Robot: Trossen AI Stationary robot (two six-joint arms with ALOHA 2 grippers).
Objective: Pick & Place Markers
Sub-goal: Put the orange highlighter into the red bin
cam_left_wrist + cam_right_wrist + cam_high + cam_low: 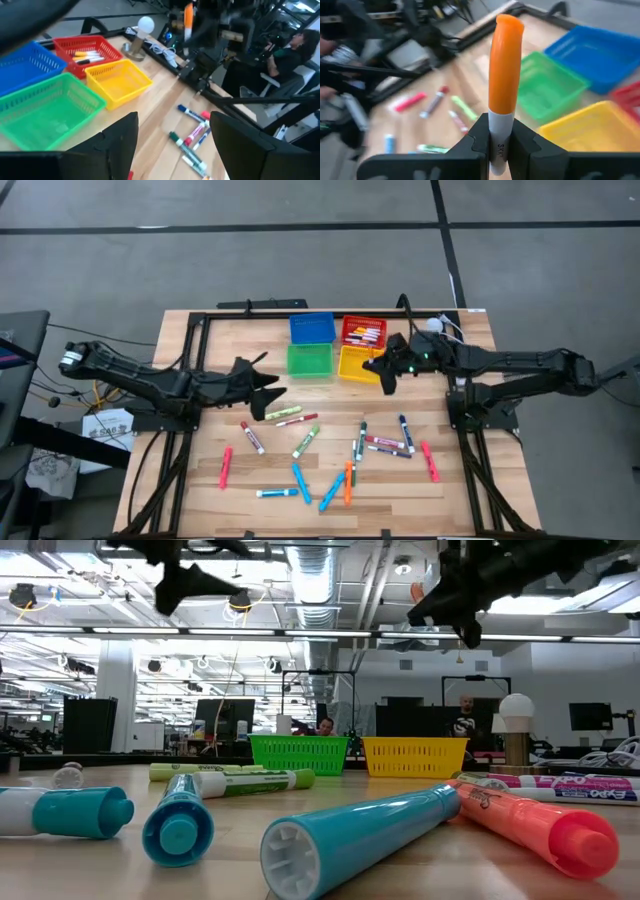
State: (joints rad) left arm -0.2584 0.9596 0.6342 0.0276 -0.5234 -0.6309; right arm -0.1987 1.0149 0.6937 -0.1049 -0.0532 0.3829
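Observation:
Several markers (330,460) with pink, red, green, blue and orange caps lie scattered flat on the near half of the table. My right gripper (386,374) hovers by the near edge of the yellow bin (355,365), shut on an orange-capped marker (505,65). That marker also shows in the left wrist view as the orange marker (188,20). My left gripper (266,387) is open and empty, raised above the table left of the green bin (309,361). Its fingers (120,145) stand wide apart. My right gripper pinches the orange-capped marker between its two fingers by the white barrel (499,135), just below the cap. The fingers lie across the marker. It is lifted clear of the table, with the orange cap end (507,30) sticking out beyond the fingertips.
Four small bins stand at the far middle of the table: blue (311,328), red (363,332) with markers inside, green and yellow. A lamp-like white ball (434,325) and cables sit at the far right corner. A black frame (200,320) runs along the far and left table edges. People sit beyond the table.

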